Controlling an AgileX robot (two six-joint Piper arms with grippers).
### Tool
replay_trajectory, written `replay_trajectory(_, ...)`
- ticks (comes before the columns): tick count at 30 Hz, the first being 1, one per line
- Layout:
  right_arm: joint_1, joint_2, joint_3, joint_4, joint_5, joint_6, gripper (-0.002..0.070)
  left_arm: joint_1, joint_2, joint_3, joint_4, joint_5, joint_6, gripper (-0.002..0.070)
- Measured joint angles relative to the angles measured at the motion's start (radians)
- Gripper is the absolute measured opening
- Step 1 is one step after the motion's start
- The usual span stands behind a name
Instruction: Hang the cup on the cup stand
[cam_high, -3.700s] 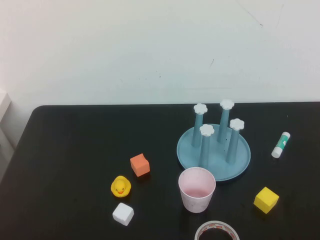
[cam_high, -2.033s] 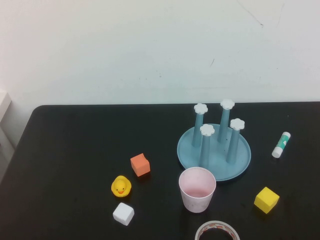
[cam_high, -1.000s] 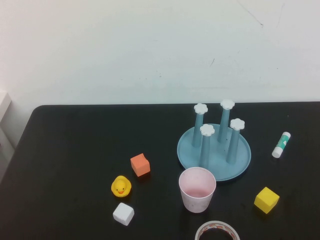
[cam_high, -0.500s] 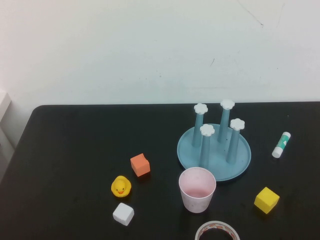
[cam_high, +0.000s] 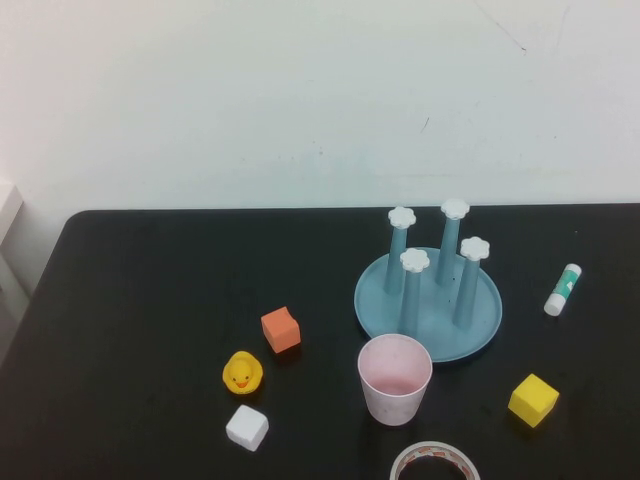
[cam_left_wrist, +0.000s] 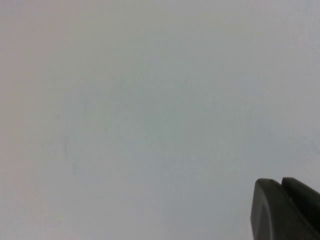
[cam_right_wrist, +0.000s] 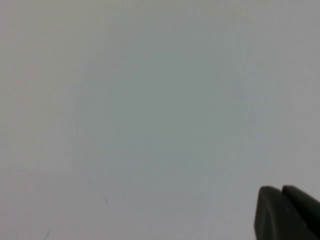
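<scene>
The pale pink cup (cam_high: 394, 379) stands upright, mouth up, on the black table (cam_high: 140, 300), just in front of the cup stand. The cup stand (cam_high: 428, 300) is a light blue round dish with four upright blue pegs topped by white flower caps (cam_high: 414, 261); nothing hangs on it. Neither arm shows in the high view. My left gripper (cam_left_wrist: 280, 181) faces only a blank pale wall, its two dark fingertips pressed together and empty. My right gripper (cam_right_wrist: 281, 189) faces the same wall, fingertips together and empty.
An orange cube (cam_high: 280, 330), a yellow duck (cam_high: 241, 373) and a white cube (cam_high: 246, 427) lie left of the cup. A yellow cube (cam_high: 532, 400) lies right of it. A tape roll (cam_high: 433, 464) sits at the front edge. A glue stick (cam_high: 561, 290) lies right of the stand.
</scene>
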Motion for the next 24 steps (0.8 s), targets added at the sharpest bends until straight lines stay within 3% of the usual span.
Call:
replay_trajectory(5, 0.0, 0.183, -0.113, 0.017, 0.23, 0.0, -0.0001, 0.0, 0.14, -0.014, -0.028, 0.104, -0.019, -0.0001)
replay_trajectory(10, 0.0, 0.436, -0.234, 0.11, 0.524, -0.004, -0.0001, 0.0, 0.312, -0.016, -0.121, 0.316, -0.153, -0.0001)
replay_trajectory(15, 0.0, 0.698, -0.328, 0.2, 0.732, -0.062, -0.0001, 0.0, 0.471, -0.016, -0.185, 0.51, -0.187, -0.0001)
replay_trajectory(20, 0.0, 0.979, -0.374, 0.363, 0.785, -0.285, -0.0001, 0.0, 0.577, -0.016, -0.178, 0.542, -0.181, -0.0001)
replay_trajectory(24, 0.011, 1.201, -0.411, 0.618, 0.723, -0.497, 0.003, 0.0, 0.622, -0.016, -0.178, 0.53, -0.17, -0.0001)
